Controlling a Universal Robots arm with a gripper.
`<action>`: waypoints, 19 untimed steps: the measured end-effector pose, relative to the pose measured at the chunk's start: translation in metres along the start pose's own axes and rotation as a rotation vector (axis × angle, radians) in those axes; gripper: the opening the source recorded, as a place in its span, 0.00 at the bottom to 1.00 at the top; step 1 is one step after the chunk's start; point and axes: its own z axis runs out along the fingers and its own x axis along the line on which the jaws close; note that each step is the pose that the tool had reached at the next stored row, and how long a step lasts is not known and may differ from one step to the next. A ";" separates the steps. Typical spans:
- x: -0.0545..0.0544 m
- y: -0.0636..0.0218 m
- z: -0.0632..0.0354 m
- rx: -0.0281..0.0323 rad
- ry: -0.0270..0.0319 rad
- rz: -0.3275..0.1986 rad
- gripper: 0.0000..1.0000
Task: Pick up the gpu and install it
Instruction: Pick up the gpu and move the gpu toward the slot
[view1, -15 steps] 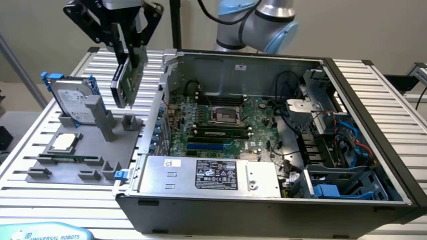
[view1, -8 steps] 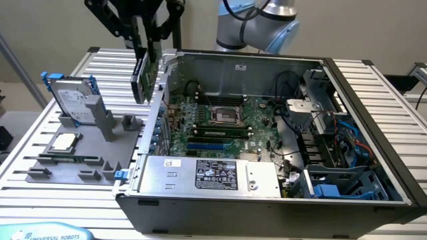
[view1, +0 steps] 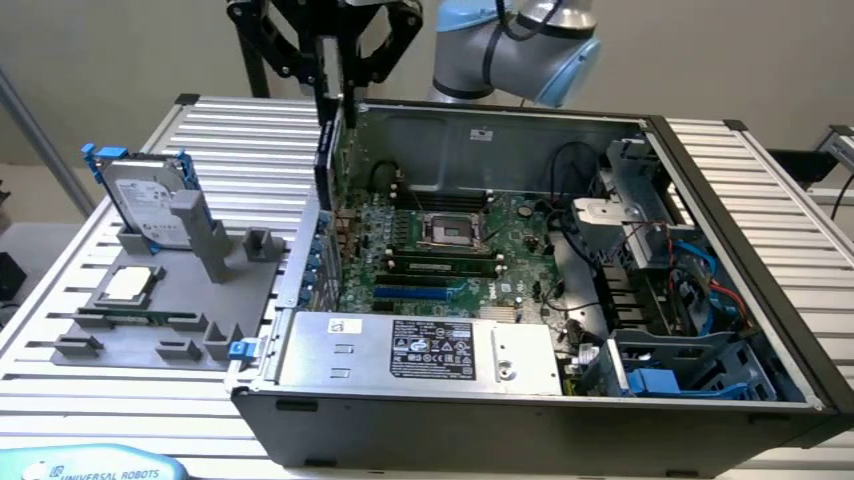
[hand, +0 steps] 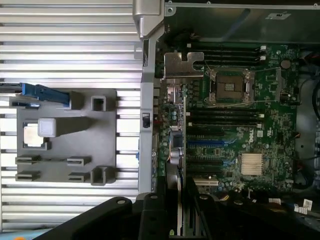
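In the exterior view, the hand (view1: 334, 62) is clamped on the upper end of the gpu (view1: 324, 150). The card hangs upright and edge-on straight below the hand, by the wall of the open computer case (view1: 534, 400) on the exterior view's left. A hard drive (view1: 144, 205) stands in a grey holder (view1: 200, 330) on the worktop (view1: 254, 150).

In the wrist view, the gpu (hand: 176, 150) extends away from the hand (hand: 175, 207). Its silver bracket (hand: 182, 65) is at the far end, over the edge of the motherboard (hand: 240, 125) nearest the case wall.
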 end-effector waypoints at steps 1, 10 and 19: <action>-0.004 0.0007 0.0014 0.0009 0.0000 0.000 0.27; -0.045 0.0126 0.0168 0.0041 0.0000 0.000 0.27; -0.086 0.0180 0.0333 0.0043 -0.0001 0.000 0.27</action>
